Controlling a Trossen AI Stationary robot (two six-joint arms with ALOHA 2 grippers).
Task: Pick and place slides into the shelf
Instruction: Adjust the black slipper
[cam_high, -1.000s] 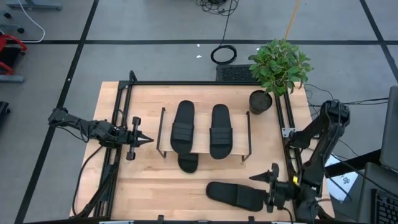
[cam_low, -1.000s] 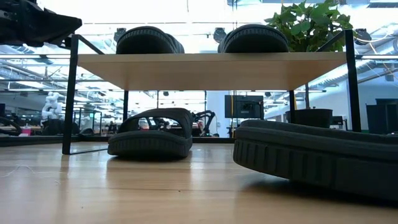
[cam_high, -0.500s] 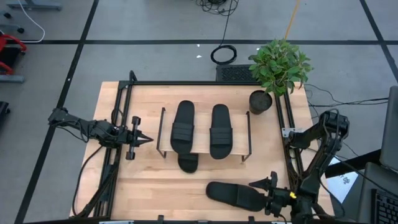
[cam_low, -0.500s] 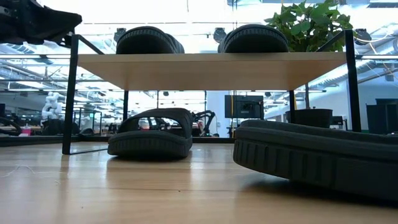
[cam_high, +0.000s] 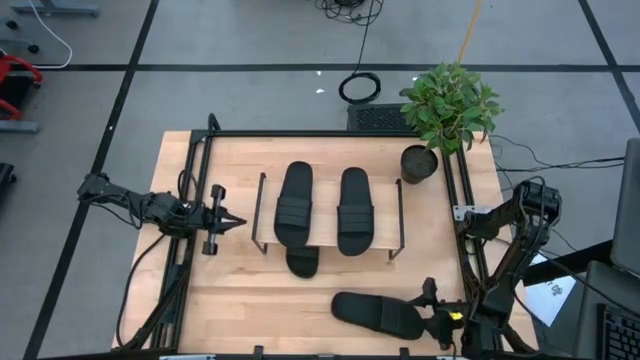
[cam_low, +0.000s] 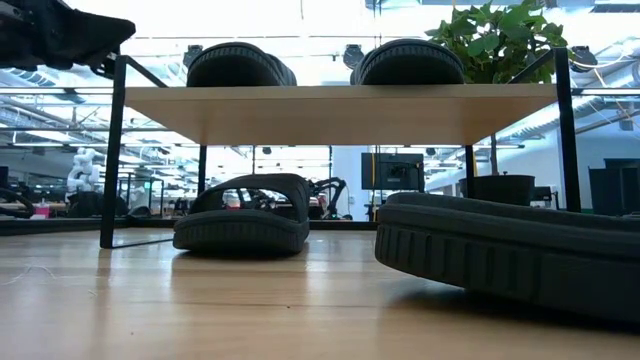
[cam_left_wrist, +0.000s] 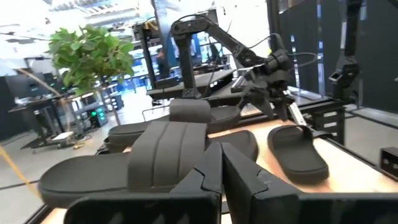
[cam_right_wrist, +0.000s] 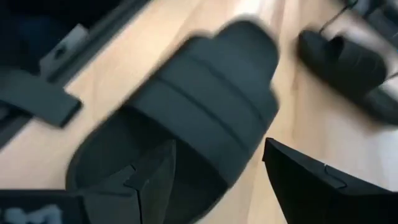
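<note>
Two black slides (cam_high: 294, 205) (cam_high: 355, 208) lie soles down on the shelf's light plank (cam_low: 340, 100). A third slide (cam_low: 245, 215) rests on the table under the shelf, its end (cam_high: 303, 262) sticking out at the near side. The fourth slide (cam_high: 378, 313) lies flat on the table near the near edge. My right gripper (cam_high: 428, 305) is open just right of it. In the right wrist view its fingers (cam_right_wrist: 155, 180) stand on either side over that slide's strap (cam_right_wrist: 211, 118), apart from it. My left gripper (cam_high: 232, 222) waits shut, left of the shelf.
A potted plant (cam_high: 420, 163) stands at the table's far right corner, behind the shelf. Black frame rails (cam_high: 190, 200) run along the table's left and right sides. Bare wood lies between the shelf and the near edge, left of the loose slide.
My right arm has drawn toward the near edge, and its gripper has shifted a little left, closer to the loose slide's right end. The slides and the left arm have kept still.
</note>
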